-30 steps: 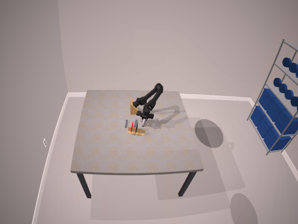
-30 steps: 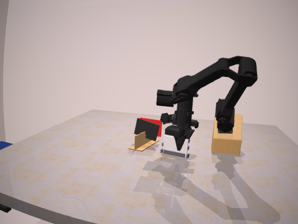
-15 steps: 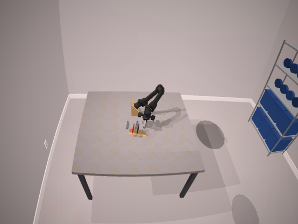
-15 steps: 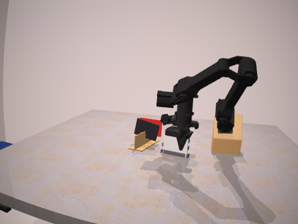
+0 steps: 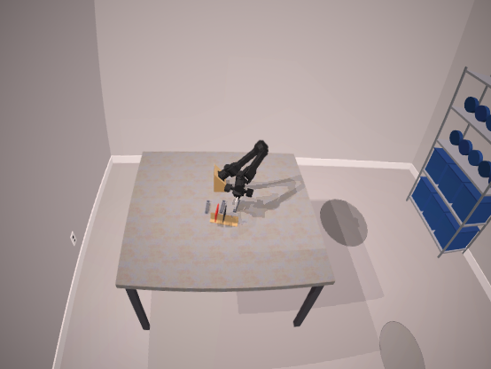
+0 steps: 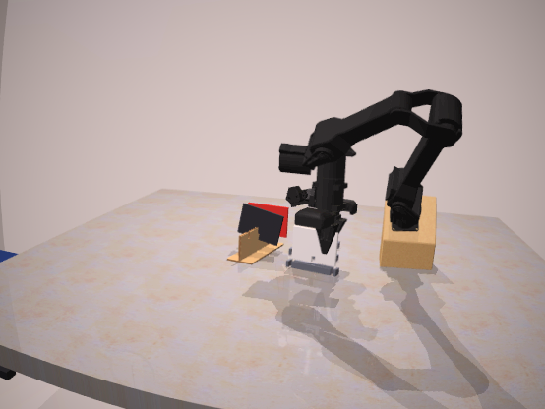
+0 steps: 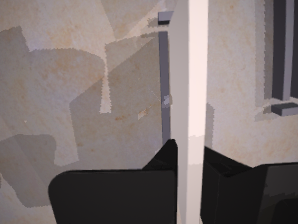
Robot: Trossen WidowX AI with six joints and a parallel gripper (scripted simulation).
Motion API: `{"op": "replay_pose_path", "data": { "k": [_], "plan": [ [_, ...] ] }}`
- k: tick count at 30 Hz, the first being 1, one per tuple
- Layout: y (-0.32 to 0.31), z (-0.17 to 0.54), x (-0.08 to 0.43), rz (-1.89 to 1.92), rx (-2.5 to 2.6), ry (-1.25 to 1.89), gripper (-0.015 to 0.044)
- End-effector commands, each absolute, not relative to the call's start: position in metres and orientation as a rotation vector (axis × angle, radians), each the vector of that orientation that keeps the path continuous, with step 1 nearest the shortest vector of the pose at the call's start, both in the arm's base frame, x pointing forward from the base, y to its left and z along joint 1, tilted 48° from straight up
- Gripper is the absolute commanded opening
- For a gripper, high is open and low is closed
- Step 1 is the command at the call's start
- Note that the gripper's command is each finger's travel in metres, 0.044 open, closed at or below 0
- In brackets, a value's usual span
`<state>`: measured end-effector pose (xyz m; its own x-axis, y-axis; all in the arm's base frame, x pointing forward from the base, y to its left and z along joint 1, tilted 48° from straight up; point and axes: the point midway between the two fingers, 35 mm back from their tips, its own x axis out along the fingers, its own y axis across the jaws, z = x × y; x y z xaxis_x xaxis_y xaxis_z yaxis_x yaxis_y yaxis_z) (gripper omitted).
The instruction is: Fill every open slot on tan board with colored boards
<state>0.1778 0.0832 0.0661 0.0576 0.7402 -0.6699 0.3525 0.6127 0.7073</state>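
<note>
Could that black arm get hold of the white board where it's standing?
Yes, it seems so: the pincer is already shut on the white board, one finger on each side, with nothing in between.

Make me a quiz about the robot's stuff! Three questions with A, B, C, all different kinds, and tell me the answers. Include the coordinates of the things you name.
1. Where is the black board [image 5: 224,215] [image 6: 261,224]?
A. On the floor
B. On the tan board [image 5: 233,221] [image 6: 241,247]
C. On the blue shelf

2. What color is the board next to it?
A. Red
B. Green
C. Yellow

3. How is the claw [image 5: 237,198] [image 6: 330,242] [image 7: 178,145]?
A. Wide open
B. Shut on nothing
C. Shut on a board

Answers:
1: B, it leans across the tan board.
2: A, a red board [image 5: 216,212] [image 6: 276,208] peeks out behind it.
3: C, its fingers pinch the white board [image 6: 303,241] [image 7: 196,100].
</note>
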Motion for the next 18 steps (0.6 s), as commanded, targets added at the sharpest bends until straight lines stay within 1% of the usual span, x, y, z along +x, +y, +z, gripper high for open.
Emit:
{"op": "replay_pose_path", "data": {
  "k": [1,18],
  "plan": [
    [0.077,0.071,0.178,0.373,0.944,1.542,0.0000],
    [0.050,0.095,0.176,0.371,0.943,1.543,0.0000]
  ]
}}
